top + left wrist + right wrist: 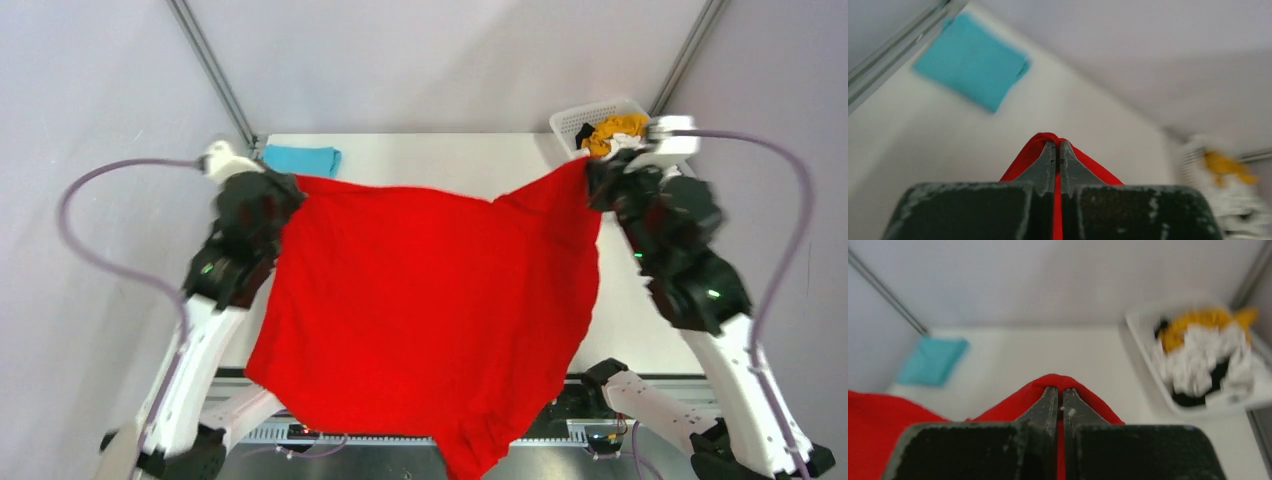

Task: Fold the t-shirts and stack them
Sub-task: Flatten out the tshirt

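The red t-shirt (pixel 420 300) hangs stretched left-to-right above the surface (pixel 430 160). Its far corners are pinched tight in the left hand (pixel 1058 150) and right hand (pixel 1060 395), and its body drapes toward the near edge. The folded turquoise t-shirt (pixel 300 159) lies far-left, nearest the left hand.

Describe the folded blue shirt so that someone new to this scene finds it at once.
Start at the white table, most of it hidden behind the big red shirt held spread out. Look to the far left corner, opposite the white basket: the blue shirt lies flat there. It is the only neatly folded one, and the only turquoise.
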### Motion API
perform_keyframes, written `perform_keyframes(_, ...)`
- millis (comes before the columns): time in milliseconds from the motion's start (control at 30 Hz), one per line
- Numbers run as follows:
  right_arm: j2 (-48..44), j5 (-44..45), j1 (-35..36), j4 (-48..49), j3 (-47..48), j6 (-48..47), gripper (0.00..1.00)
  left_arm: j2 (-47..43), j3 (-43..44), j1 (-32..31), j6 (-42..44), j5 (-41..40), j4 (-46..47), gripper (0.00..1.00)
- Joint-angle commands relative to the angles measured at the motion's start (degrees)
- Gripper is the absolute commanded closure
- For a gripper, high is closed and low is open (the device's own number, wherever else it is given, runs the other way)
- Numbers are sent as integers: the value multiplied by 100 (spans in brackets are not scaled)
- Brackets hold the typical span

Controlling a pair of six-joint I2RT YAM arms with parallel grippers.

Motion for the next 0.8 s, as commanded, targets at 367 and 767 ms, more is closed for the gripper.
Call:
perform_keyframes(367, 188, 615, -403, 1218, -2739, 854, 100, 1834, -2030, 51, -238, -1106, 835, 100)
perform_keyframes(767, 1607, -225, -1169, 2519, -2518, 816, 100, 3470, -787, 395, -76, -1170, 912, 100)
